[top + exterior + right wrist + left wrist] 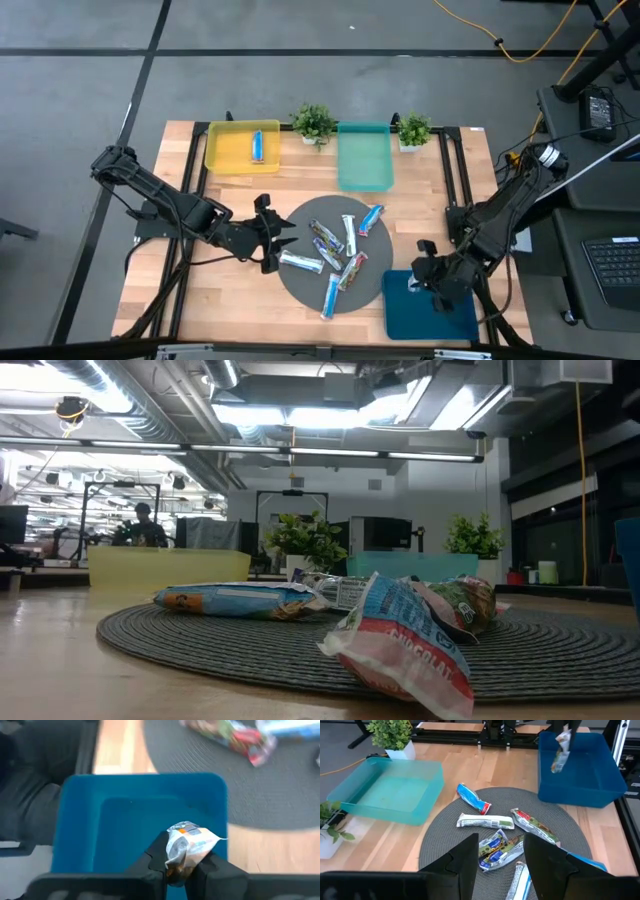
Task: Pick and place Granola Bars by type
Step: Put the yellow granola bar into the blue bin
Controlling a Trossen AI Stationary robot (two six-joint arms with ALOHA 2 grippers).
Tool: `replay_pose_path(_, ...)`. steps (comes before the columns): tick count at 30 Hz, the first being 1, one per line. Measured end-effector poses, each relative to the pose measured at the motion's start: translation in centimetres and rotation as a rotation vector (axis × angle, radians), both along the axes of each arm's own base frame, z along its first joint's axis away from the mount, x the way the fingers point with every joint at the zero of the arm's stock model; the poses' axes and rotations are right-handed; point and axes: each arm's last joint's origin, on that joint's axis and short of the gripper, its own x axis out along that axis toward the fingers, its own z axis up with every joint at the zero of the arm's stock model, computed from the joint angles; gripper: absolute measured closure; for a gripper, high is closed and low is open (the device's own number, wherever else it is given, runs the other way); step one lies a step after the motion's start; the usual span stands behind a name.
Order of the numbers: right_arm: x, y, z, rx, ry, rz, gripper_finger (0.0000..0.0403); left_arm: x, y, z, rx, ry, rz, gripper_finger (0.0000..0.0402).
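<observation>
The right hand (182, 865) is clamped on a granola bar (190, 845) over the dark blue bin (100, 820), ready to drop it. The left hand (502, 852) waits apart above the mat (445, 850).

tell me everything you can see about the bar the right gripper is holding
The bar is a small slim snack in a shiny, crinkled wrapper, mostly silvery white with blue and orange-brown marks. The right gripper is shut on one end, and its dark fingers are the only things touching it. The left wrist view shows the bar hanging loose from that gripper. It is held in the air over the dark blue bin, which looks empty, at the table's near right corner.
</observation>
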Motion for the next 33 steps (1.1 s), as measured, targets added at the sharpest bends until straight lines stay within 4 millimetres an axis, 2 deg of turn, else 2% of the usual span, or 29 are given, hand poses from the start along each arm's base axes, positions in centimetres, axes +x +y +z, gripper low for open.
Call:
replay_pose_path(17,-0.6,-0.7,-1.3,-0.049,0.154,-0.179,0.0360,0.0,0.0,0.0,0.009,0.002,-0.005,0.0254)
replay_pose_path(24,-0.1,0.0,-2.7,-0.090,0.217,-0.152,0.0353,0.0,0.0,0.0,0.008,0.002,-0.005,0.0254)
replay_pose_path(33,1.7,1.1,-4.0,-0.086,0.167,-0.074,0.0351,0.0,0.0,0.0,0.009,0.002,-0.005,0.0254)
